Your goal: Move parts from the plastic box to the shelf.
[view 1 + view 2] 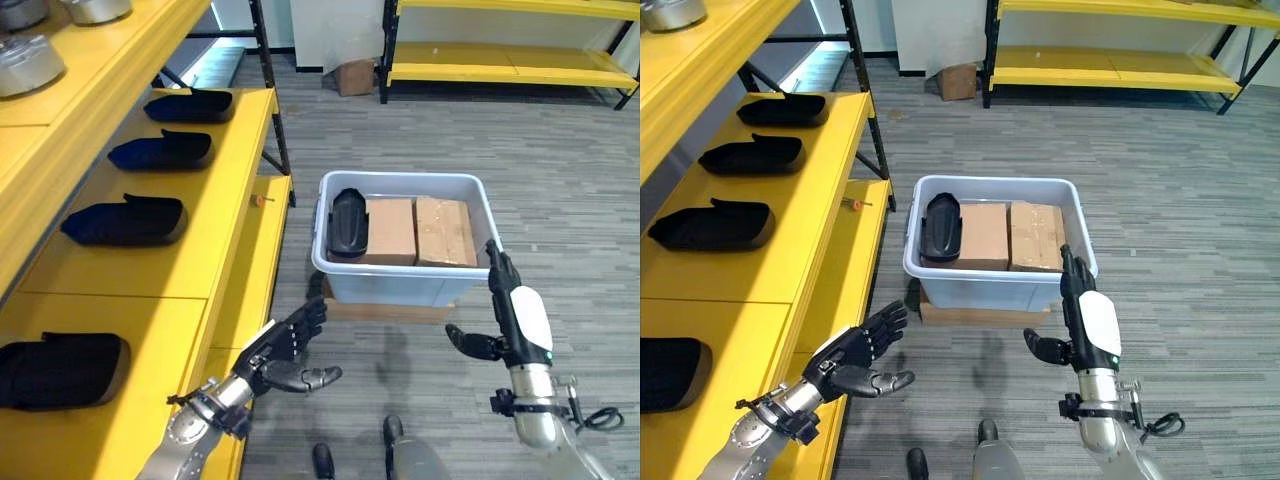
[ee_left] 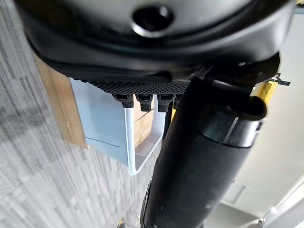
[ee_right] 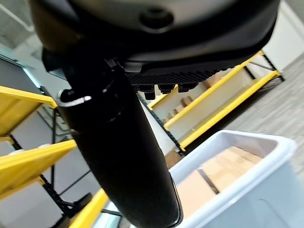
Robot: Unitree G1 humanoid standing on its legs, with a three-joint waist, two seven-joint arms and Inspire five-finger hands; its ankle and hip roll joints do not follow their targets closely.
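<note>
Here both hands' fingers apart, empty; black part (image 1: 347, 222) in plain view in plastic box (image 1: 400, 282).

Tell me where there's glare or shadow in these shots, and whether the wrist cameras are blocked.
Left eye view: window light glares on the floor behind the shelf; soft shadows lie before the plastic box. Left wrist view: the left hand blocks much. Right wrist view: the right hand looms dark, with the box past it.
</note>
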